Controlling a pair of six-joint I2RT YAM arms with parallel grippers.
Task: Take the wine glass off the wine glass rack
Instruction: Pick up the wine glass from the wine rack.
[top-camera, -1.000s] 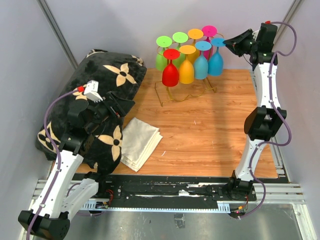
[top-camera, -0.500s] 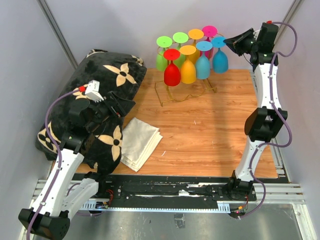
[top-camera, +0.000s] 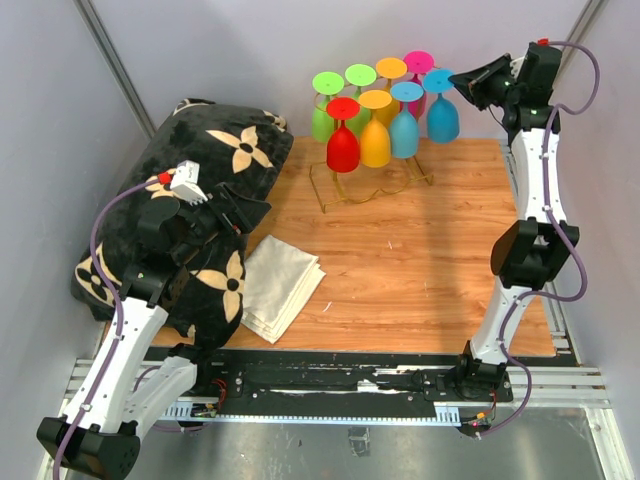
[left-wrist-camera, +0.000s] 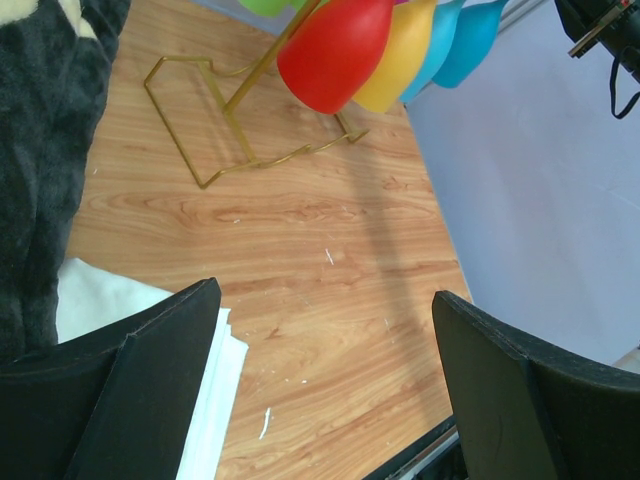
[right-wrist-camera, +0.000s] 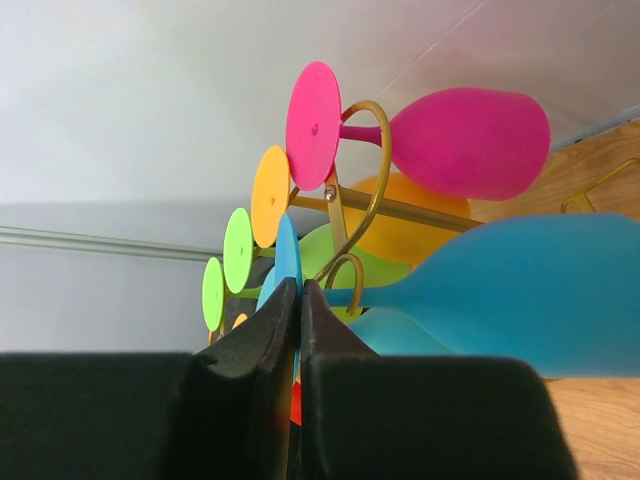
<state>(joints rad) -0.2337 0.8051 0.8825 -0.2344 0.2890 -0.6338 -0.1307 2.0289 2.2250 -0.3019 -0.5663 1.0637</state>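
The gold wire wine glass rack (top-camera: 366, 187) stands at the back of the wooden table with several coloured glasses hanging upside down from its hooks (right-wrist-camera: 364, 140). My right gripper (top-camera: 456, 81) is shut on the flat foot of the rightmost blue wine glass (top-camera: 441, 116), at the rack's right end. In the right wrist view the fingertips (right-wrist-camera: 284, 300) pinch the blue foot disc (right-wrist-camera: 288, 250), and the stem runs through a gold loop to the bowl (right-wrist-camera: 540, 295). My left gripper (left-wrist-camera: 325, 340) hangs open over the table's near left, holding nothing.
A black pillow with cream flowers (top-camera: 205, 170) lies at the left. A folded white cloth (top-camera: 278, 283) lies beside it. Red (top-camera: 342, 148), orange, green, pink and another blue glass crowd the rack. Grey walls close in behind and at the right.
My right gripper has closed on the blue glass's foot. The glass has shifted slightly right and up, away from its neighbours. The left arm has stayed put.
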